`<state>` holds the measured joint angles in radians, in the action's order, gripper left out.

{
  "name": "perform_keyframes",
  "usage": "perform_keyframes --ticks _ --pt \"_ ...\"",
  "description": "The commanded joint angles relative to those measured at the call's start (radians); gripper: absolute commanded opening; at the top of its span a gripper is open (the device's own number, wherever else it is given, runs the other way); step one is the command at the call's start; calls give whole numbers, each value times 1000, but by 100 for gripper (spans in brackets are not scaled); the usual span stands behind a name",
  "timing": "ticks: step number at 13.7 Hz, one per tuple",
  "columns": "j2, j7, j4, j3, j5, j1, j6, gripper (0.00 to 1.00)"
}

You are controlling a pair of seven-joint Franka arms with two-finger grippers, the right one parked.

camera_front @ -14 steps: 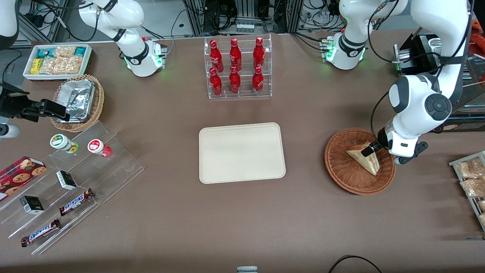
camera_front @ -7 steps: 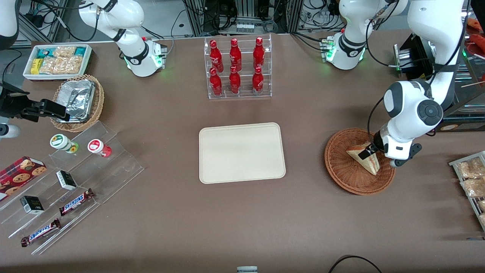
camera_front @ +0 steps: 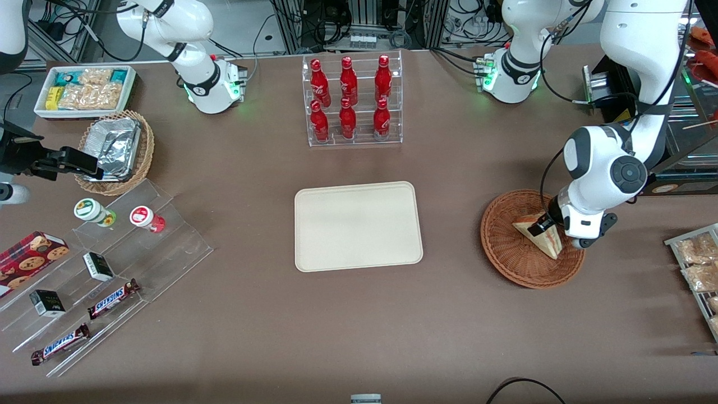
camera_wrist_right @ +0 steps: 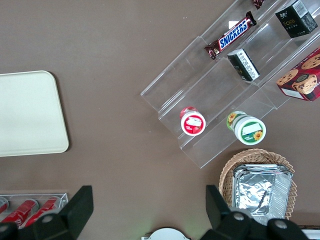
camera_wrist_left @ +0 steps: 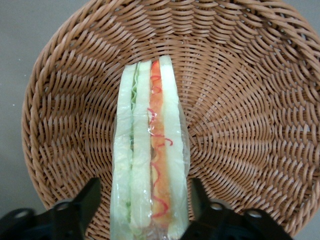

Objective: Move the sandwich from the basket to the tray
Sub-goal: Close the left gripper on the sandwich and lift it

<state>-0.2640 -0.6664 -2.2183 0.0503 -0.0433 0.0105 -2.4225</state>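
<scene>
One sandwich (camera_wrist_left: 150, 150), wrapped in clear film, lies in the one basket (camera_front: 519, 264) near the table's working-arm end. One gripper (camera_wrist_left: 142, 212) straddles it, fingers (camera_wrist_left: 82, 202) spread on either side, not clamped. One tray (camera_front: 358, 225) sits mid-table. The sandwich's gripper end is cut off in the wrist view.

Front view high overhead; wrist views close, downward.

A robotics lab is indicated: arm bases (camera_front: 511, 78) are bolted to a brown surface (camera_front: 359, 314), with cables and equipment racks (camera_front: 359, 22) seen at its far edge.
</scene>
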Motion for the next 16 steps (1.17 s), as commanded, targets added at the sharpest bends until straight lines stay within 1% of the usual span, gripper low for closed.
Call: perform_keyframes --ticks 1,2,5,8,10,14,16 --pt "5 -28 -3 5 -6 0 -9 5" --pt "8 -25 0 6 -6 0 -6 0" --pt "25 -24 25 6 -3 -1 49 0" --pt "19 -22 152 8 7 -7 205 0" --pt "15 -16 218 10 8 -7 272 0" --pt "17 -12 270 20 16 -12 318 0" --pt "14 -1 325 23 23 -46 393 0"
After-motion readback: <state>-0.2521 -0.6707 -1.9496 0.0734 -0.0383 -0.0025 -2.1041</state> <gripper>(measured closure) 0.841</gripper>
